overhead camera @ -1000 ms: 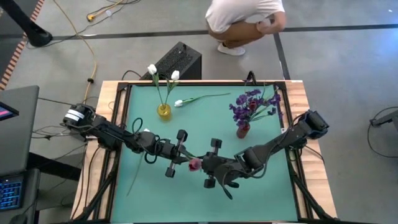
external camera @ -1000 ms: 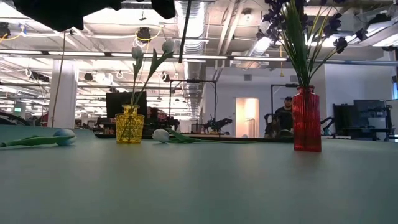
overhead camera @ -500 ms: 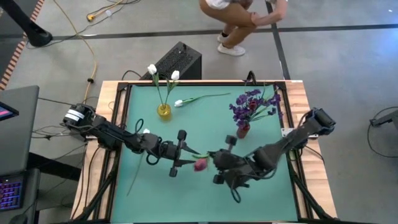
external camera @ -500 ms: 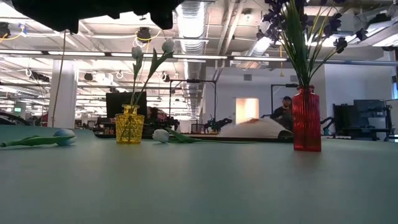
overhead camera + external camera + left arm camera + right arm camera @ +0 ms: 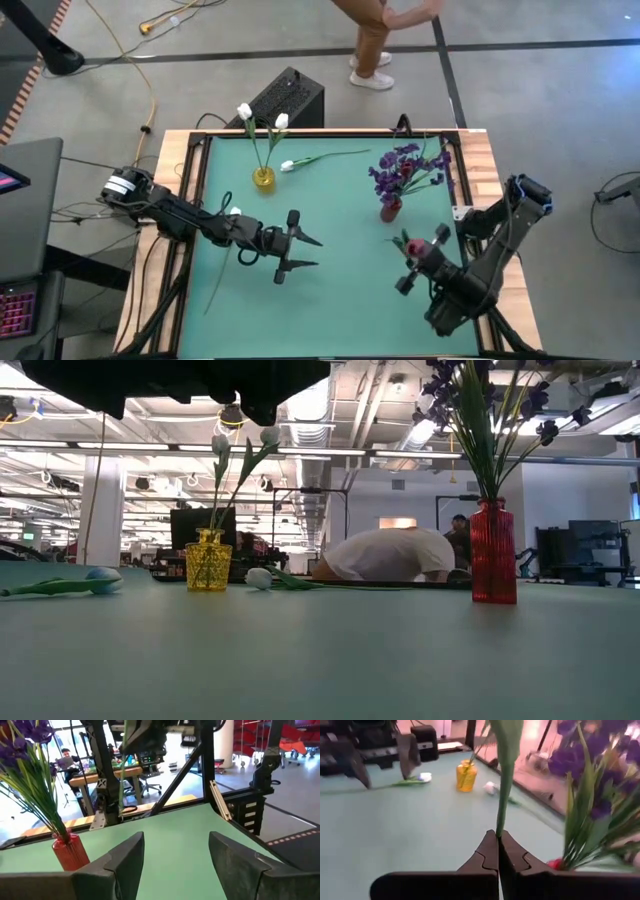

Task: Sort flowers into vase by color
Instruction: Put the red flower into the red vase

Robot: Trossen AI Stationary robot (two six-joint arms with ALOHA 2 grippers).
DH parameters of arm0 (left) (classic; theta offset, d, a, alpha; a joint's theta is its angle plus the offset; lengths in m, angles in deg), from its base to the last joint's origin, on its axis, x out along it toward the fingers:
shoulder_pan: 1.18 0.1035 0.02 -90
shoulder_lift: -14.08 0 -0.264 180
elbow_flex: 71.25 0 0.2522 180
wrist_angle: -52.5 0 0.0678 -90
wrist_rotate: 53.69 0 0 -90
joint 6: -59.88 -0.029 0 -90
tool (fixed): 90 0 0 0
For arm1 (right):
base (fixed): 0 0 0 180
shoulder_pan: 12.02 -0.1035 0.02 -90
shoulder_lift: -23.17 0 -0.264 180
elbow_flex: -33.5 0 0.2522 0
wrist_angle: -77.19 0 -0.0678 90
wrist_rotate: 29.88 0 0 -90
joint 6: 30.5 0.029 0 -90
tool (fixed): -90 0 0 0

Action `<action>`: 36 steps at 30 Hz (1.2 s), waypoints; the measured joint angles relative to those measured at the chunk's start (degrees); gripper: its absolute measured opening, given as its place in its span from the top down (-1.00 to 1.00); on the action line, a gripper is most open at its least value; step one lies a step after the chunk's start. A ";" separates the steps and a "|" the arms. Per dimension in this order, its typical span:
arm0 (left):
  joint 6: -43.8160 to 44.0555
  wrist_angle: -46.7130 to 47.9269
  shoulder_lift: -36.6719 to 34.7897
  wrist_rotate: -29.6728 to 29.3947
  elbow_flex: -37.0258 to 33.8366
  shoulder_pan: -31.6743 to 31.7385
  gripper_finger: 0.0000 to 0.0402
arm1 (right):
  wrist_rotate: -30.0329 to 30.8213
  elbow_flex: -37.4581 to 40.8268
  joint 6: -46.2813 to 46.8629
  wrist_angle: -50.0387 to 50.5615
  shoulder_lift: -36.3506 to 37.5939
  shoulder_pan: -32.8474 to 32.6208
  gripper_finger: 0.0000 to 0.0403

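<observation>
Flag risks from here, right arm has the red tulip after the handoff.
1. The right pincer is shut on only the thin green stem of the dark red tulip; the stem could pivot or slip in transit.
2. The ribbed red glass vase is already packed with the bushy purple spray, so insertion may snag on it or tip the vase.
3. The open left pincer sits mid-table over the green mat.

We see a green table (image 5: 340, 310) with wooden side rails. Just past its far edge a black box (image 5: 288, 97) sits on the grey floor, and a yellow cable (image 5: 150, 100) trails down towards the far left corner. A person (image 5: 382, 25) stands on the floor beyond the far edge. Off the left edge stands a laptop (image 5: 14, 310).
</observation>
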 joint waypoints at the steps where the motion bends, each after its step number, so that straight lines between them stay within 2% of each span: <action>1: -0.31 0.00 0.00 0.00 0.00 0.00 -0.05 | 0.37 1.12 -1.11 -0.91 0.55 0.18 0.91; 3: -0.62 0.21 0.00 0.00 -0.02 0.00 -0.05 | 1.07 3.02 0.71 -0.18 1.79 1.50 0.91; 8: -0.62 0.93 0.00 0.02 -0.03 0.00 -0.05 | -3.97 10.49 4.67 0.35 6.97 5.85 0.91; 16: -1.21 2.27 0.00 -0.02 -0.44 0.00 -0.05 | -3.29 16.53 4.19 -0.56 17.96 7.50 0.91; 20: -2.45 2.27 0.00 -0.26 -0.44 0.00 -0.05 | -1.26 19.37 3.85 -1.54 21.08 8.10 0.91; 26: -3.32 2.71 0.00 -1.72 -0.44 0.00 -0.05 | 0.47 22.86 3.37 -4.17 22.96 11.58 0.91; 36: -3.36 2.99 0.00 -2.96 -0.44 0.00 -0.05 | 0.12 23.53 -0.48 -9.03 22.85 14.52 0.91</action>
